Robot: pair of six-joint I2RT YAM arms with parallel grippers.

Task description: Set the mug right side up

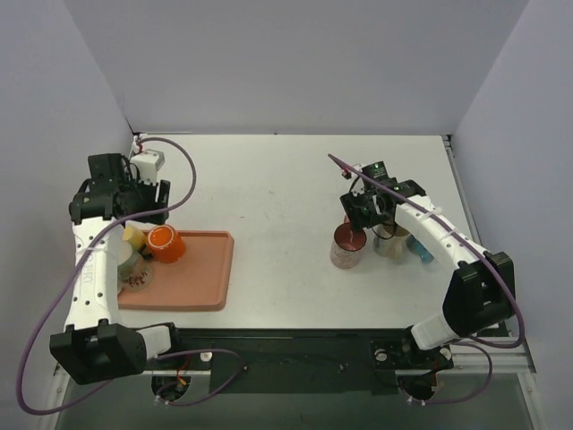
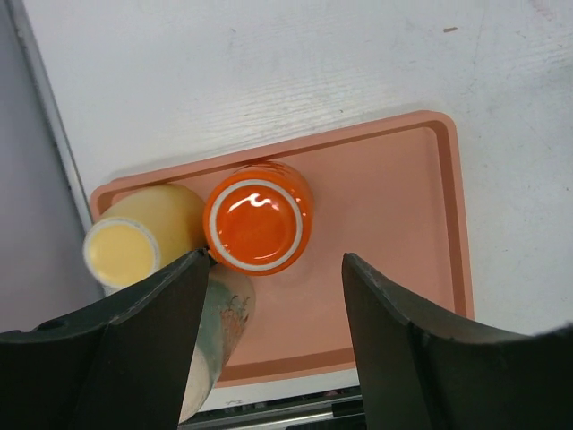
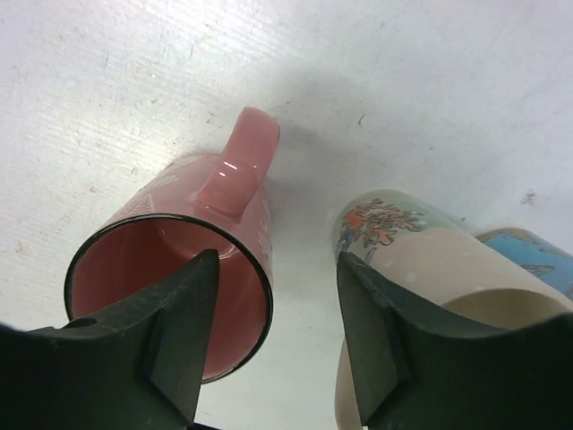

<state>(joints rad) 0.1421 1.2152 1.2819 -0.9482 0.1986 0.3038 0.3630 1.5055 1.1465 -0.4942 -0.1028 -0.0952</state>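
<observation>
A pink mug [image 1: 347, 247] stands upright on the table, mouth up, with its handle [image 3: 237, 161] pointing away from me. My right gripper [image 1: 369, 210] is open just above it. In the right wrist view [image 3: 277, 269] one finger hangs over the mug's mouth [image 3: 170, 269] and the other beside a cream flowered mug [image 3: 421, 255]. An orange mug [image 1: 166, 243] stands upside down on the salmon tray [image 1: 201, 278], its base up [image 2: 258, 218]. My left gripper [image 1: 148, 215] is open and empty above it [image 2: 276, 264].
A yellow mug [image 2: 143, 237] stands base up against the orange one, and a patterned mug [image 2: 224, 313] is beside them on the tray [image 2: 385, 206]. A blue mug [image 3: 528, 255] sits to the right of the cream mug [image 1: 391, 242]. The side walls are close.
</observation>
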